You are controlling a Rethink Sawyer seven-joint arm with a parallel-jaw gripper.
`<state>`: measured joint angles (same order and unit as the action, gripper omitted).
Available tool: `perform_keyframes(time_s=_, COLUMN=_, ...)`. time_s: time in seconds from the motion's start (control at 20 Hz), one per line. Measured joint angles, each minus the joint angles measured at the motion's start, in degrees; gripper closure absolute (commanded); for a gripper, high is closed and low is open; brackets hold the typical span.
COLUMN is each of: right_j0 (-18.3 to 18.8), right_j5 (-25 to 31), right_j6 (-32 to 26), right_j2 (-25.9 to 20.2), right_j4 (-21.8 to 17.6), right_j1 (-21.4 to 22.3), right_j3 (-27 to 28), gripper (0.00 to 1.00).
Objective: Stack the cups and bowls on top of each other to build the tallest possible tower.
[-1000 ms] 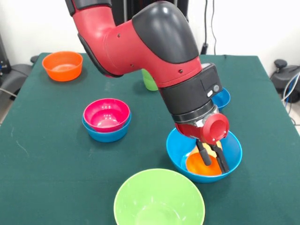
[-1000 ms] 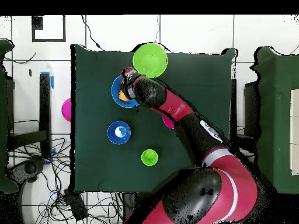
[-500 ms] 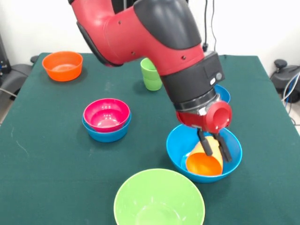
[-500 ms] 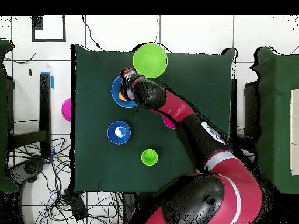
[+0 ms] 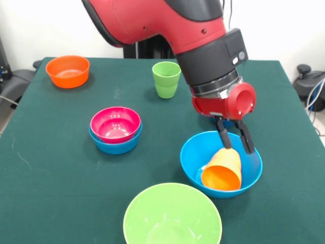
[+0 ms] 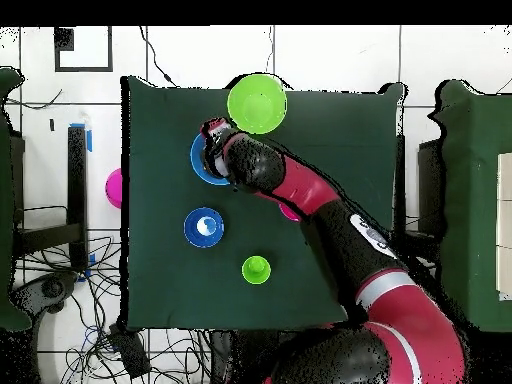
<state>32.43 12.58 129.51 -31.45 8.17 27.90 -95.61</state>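
The orange-yellow cup (image 5: pixel 222 170) lies on its side in the large blue bowl (image 5: pixel 193 152), its mouth towards the camera. My gripper (image 5: pixel 237 147) hangs just above the cup, open and empty. The light green cup (image 5: pixel 166 79) stands upright at the far middle. The pink-red bowl (image 5: pixel 116 123) sits nested in a small blue bowl (image 5: pixel 116 146). The large lime green bowl (image 5: pixel 172 216) is at the near edge and the small orange bowl (image 5: pixel 67 71) at the far left. In the overhead view my gripper (image 6: pixel 212 138) is over the large blue bowl (image 6: pixel 197 166).
The overhead view shows a second small blue bowl (image 6: pixel 204 227), the green cup (image 6: pixel 256 269) and the lime bowl (image 6: pixel 257 102). A magenta round thing (image 6: pixel 114 188) sits just past the table's left edge. My arm hides the pink-red and orange bowls there.
My gripper has risen out of the large blue bowl and away from the orange-yellow cup, which stays on its side in the bowl. The arm has lifted, uncovering the green cup.
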Motion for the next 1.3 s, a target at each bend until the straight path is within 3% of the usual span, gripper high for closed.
perform_keyframes(time_s=0.4, right_j0=-0.71, right_j5=0.60, right_j6=0.00, right_j2=1.27, right_j4=1.66, right_j1=1.57, right_j3=-0.83, gripper=0.00)
perform_keyframes(time_s=0.55, right_j0=-2.56, right_j5=0.59, right_j6=0.00, right_j2=3.80, right_j4=3.77, right_j1=1.57, right_j3=-0.78, gripper=0.00)
perform_keyframes(time_s=0.85, right_j0=-9.76, right_j5=0.60, right_j6=2.19, right_j2=12.35, right_j4=10.61, right_j1=1.54, right_j3=0.12, gripper=0.00)
perform_keyframes(time_s=1.05, right_j0=-17.49, right_j5=0.60, right_j6=7.41, right_j2=21.81, right_j4=17.73, right_j1=0.25, right_j3=2.38, gripper=0.00)
perform_keyframes(time_s=1.3, right_j0=-22.86, right_j5=0.60, right_j6=14.61, right_j2=29.06, right_j4=24.36, right_j1=-1.91, right_j3=4.32, gripper=0.00)
